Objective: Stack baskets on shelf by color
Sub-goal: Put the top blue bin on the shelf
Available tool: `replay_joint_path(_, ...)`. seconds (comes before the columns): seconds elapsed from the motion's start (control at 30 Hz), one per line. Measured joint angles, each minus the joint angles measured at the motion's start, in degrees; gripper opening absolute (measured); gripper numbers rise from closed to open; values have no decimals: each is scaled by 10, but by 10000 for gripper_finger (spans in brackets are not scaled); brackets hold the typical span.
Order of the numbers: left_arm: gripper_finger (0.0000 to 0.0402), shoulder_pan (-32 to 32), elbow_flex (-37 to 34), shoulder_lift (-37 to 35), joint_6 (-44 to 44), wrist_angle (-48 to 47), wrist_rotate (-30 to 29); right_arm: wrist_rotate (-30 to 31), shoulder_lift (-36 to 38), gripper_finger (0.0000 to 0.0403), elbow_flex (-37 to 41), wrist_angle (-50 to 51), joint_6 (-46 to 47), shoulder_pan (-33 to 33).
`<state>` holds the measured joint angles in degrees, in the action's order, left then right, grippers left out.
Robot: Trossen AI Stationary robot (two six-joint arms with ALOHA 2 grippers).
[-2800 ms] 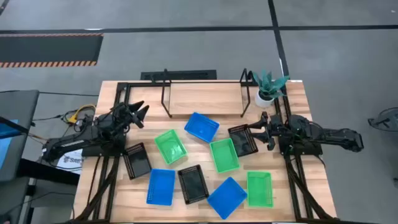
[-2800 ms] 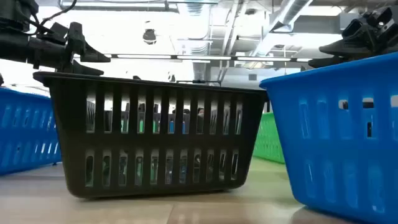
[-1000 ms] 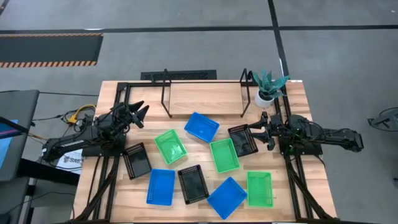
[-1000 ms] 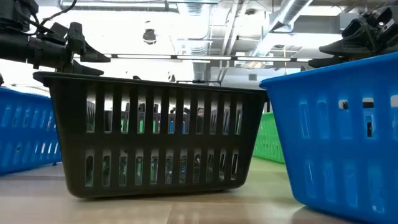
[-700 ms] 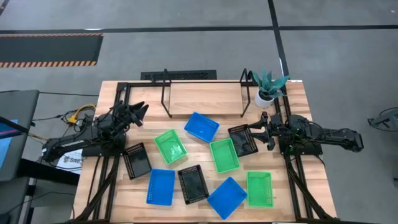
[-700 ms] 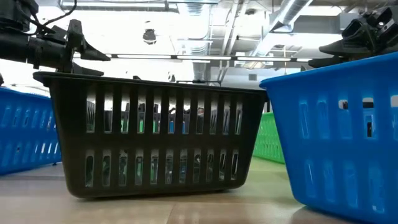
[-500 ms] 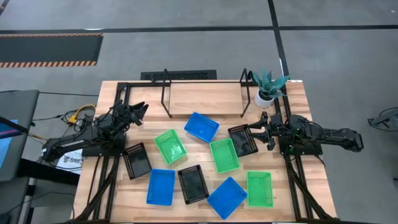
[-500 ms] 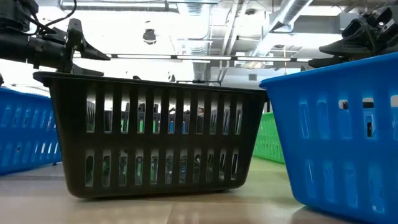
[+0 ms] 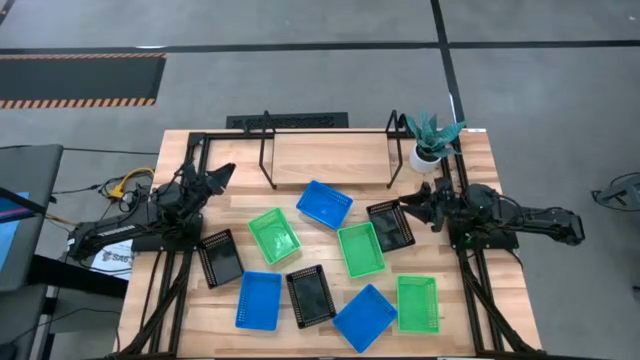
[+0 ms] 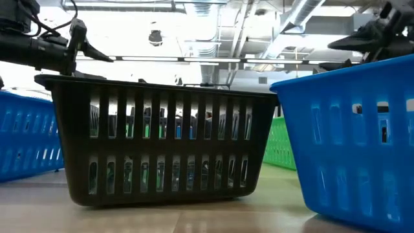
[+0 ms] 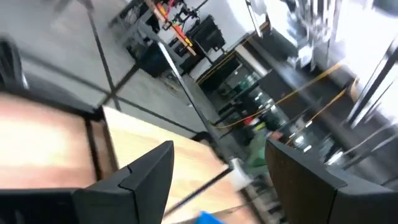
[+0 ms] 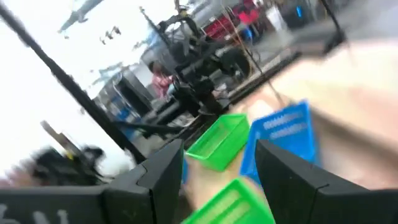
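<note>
Nine baskets lie scattered bottom-down on the wooden table: blue ones point(image 9: 324, 204) point(image 9: 259, 299) point(image 9: 365, 317), green ones point(image 9: 274, 235) point(image 9: 360, 249) point(image 9: 417, 303), black ones point(image 9: 390, 224) point(image 9: 220, 256) point(image 9: 311, 295). The shelf point(image 9: 330, 158) stands bare at the far edge. My left gripper point(image 9: 218, 177) hovers open near the shelf's left leg, above the table. My right gripper point(image 9: 418, 203) hovers open just right of the black basket beside the green one. In the low view a black basket point(image 10: 162, 145) fills the foreground.
A white pot with a green plant point(image 9: 430, 150) stands at the shelf's right end, close to my right arm. Black frame rails point(image 9: 190, 150) run along the table's left and right sides. The baskets crowd the table's middle and near part.
My left gripper has turned in place. My right gripper has risen a little and tipped upward beside the black basket. Both stay open. No basket has moved.
</note>
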<state>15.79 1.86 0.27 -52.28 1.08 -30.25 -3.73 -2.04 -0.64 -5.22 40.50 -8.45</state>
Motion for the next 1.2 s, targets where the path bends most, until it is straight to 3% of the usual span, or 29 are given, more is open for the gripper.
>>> replay_joint_path(0.17, 240, 0, 0, 0, -111, 59, 56, 0, 0, 224, -3, -6, 88, 0)
replay_joint_path(0.4, 240, -4, 11, 24, -174, 228, 182, -8, 0, 224, -4, 11, 176, 3)
replay_joint_path(0.53, 240, -21, 77, 81, -195, 225, 200, 26, 0, 224, -5, 17, 181, -2)
replay_joint_path(0.7, 240, -44, 212, 226, -151, 209, 248, 37, 0, 224, -6, 15, 218, -11)
replay_joint_path(0.77, 240, -51, 288, 298, -142, 140, 269, 37, 0, 224, -6, 14, 224, -11)
replay_joint_path(1.0, 240, -48, 553, 555, -163, -275, 300, 37, 0, 224, -6, 17, 225, -10)
replay_joint_path(1.1, 240, -39, 639, 649, -133, -396, 300, 37, 0, 224, -6, 22, 222, -9)
replay_joint_path(1.2, 240, -32, 700, 738, -77, -449, 297, 37, 0, 224, -6, 35, 222, -9)
